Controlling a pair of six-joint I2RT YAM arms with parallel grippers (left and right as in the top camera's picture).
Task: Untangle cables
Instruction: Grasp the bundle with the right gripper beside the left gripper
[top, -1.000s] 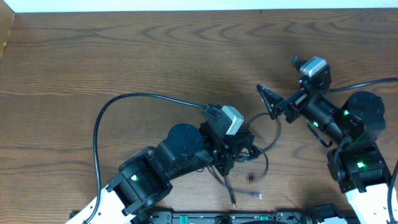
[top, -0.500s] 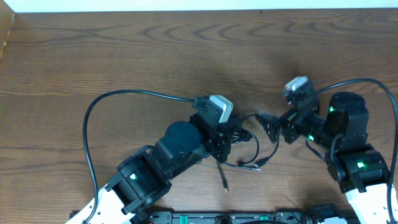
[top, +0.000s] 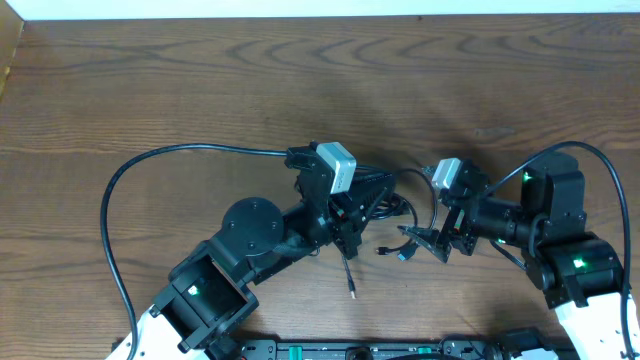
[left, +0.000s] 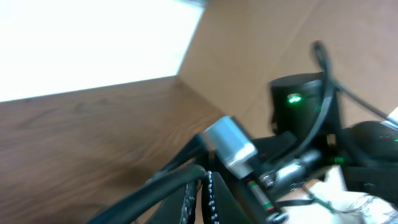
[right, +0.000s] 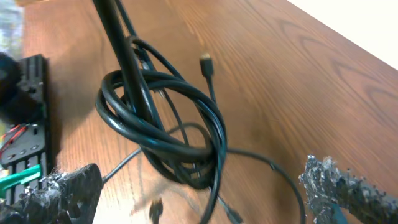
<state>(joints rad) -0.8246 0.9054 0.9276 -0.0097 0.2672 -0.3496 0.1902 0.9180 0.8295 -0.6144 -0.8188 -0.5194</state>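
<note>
The cables (top: 402, 214) are a tangled black bundle at the table's middle, between my two grippers. My left gripper (top: 378, 203) is shut on the bundle and holds it off the wood. In the right wrist view the coil (right: 186, 143) hangs around its own dark strands (right: 121, 43), with a small plug (right: 205, 60) beyond it. One loose end with a plug (top: 352, 290) trails toward the front. My right gripper (top: 420, 240) is open and empty, just right of and below the bundle. Its jaws (right: 199, 196) are spread wide under the coil. The left wrist view shows its jaws (left: 202, 199) together beside a thick black cable (left: 155, 193).
The left arm's thick black cable (top: 150, 170) loops over the table's left half. The right arm's cable (top: 590, 150) arcs at the right. The arms' base rail (top: 380, 350) runs along the front edge. The right arm (left: 305, 106) shows in the right half of the left wrist view.
My left gripper has moved left and farther back with the cable bundle in it. My right gripper has swung from the far right down to beside the bundle, still open.
</note>
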